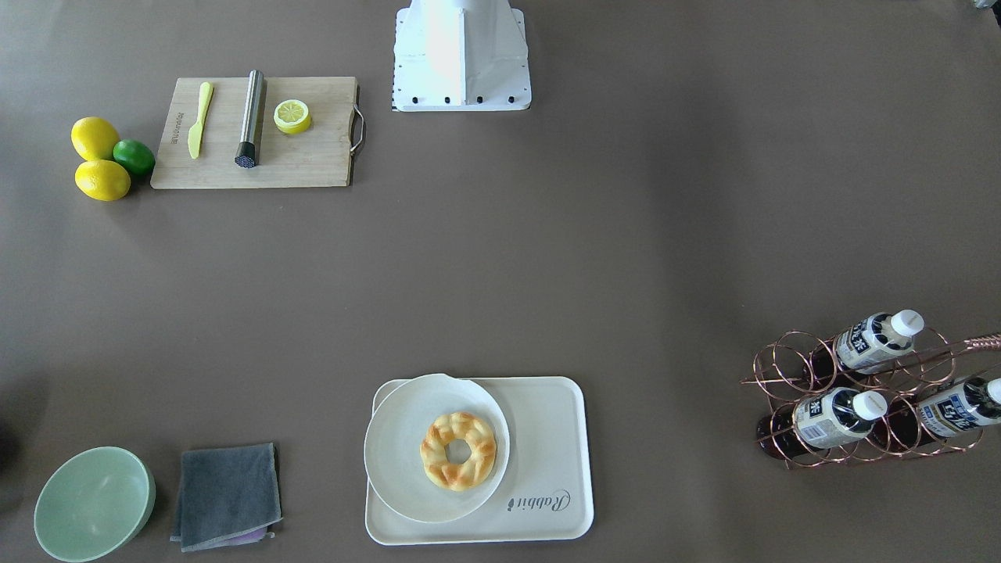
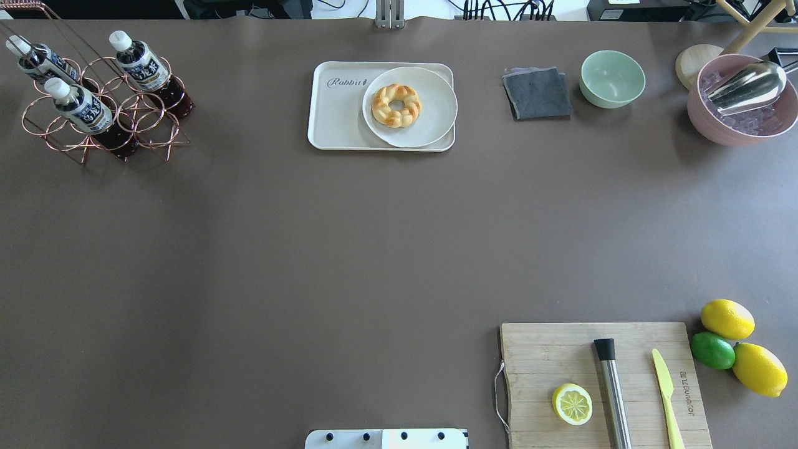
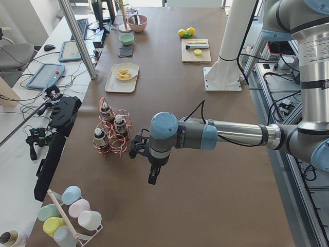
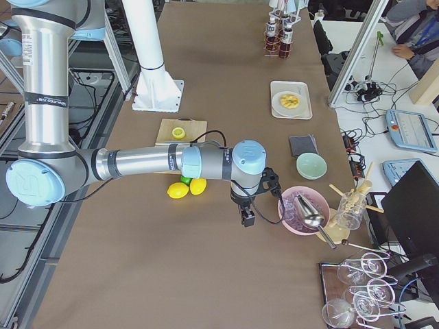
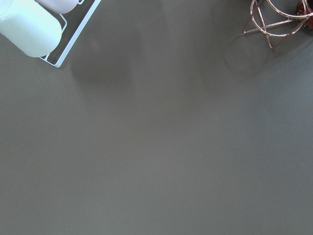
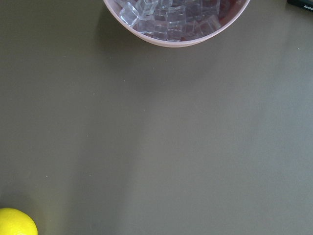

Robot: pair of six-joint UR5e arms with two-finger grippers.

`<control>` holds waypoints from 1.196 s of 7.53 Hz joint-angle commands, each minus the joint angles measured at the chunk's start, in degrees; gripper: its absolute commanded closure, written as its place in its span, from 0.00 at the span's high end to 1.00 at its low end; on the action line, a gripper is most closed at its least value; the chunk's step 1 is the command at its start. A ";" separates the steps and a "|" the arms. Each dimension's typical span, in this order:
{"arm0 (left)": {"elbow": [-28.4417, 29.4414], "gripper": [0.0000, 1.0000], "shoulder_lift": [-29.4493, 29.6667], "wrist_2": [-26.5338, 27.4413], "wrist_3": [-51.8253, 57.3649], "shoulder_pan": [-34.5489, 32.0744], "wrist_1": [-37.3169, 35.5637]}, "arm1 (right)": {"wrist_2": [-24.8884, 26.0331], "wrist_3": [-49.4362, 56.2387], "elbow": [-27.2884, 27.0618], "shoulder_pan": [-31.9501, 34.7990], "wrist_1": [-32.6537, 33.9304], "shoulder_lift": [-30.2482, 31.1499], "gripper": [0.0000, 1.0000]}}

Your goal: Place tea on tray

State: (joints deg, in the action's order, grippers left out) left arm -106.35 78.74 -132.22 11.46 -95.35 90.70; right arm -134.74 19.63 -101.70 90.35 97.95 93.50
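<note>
– Where is the tea?

– Three tea bottles [image 1: 876, 342] alike sit tilted in a copper wire rack [image 1: 891, 381], white caps up. The rack stands well apart from the tray [image 2: 340, 118], off to the tray's left on the robot's own reckoning. No bottle is on the tray.

– What does the tray hold?

– A round white plate [image 2: 430, 118] covers the half away from the "Rabbit" lettering and hangs a little over the rim. A braided ring pastry [image 2: 396, 105] lies on the plate. The lettered half is bare.

– And the left gripper [image 3: 152, 180]?

– It hangs above the table and points down, farther from the tray than the rack is, just past the rack. It touches nothing. Only the side view shows it, so I cannot tell how its jaws stand.

– The right gripper [image 4: 247, 221]?

– It is well off on the tray's other side and hangs over the table near a pink bowl of ice [image 4: 302, 209]. It too shows only from the side, so I cannot tell whether its jaws are wide or narrow.

– Anything between that bowl and the tray?

– A folded grey cloth [image 2: 537, 93], then a pale green bowl [image 2: 612, 78].
</note>
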 commanded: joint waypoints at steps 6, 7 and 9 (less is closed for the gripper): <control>-1.14 0.97 -0.17 -0.40 0.14 -0.10 0.00 | 1.41 0.68 -0.26 0.00 -0.13 -0.51 1.00; -1.23 0.97 -0.17 -0.49 0.23 -0.19 0.09 | 1.41 0.85 -0.43 0.00 -0.13 -0.51 1.00; -1.84 0.97 -0.25 -0.49 0.14 -0.10 0.00 | 1.84 0.85 -0.43 0.00 -0.13 -0.51 1.00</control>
State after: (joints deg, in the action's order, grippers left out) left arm -107.75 78.57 -132.69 11.65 -95.49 90.74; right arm -133.31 20.44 -102.08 90.35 97.82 92.99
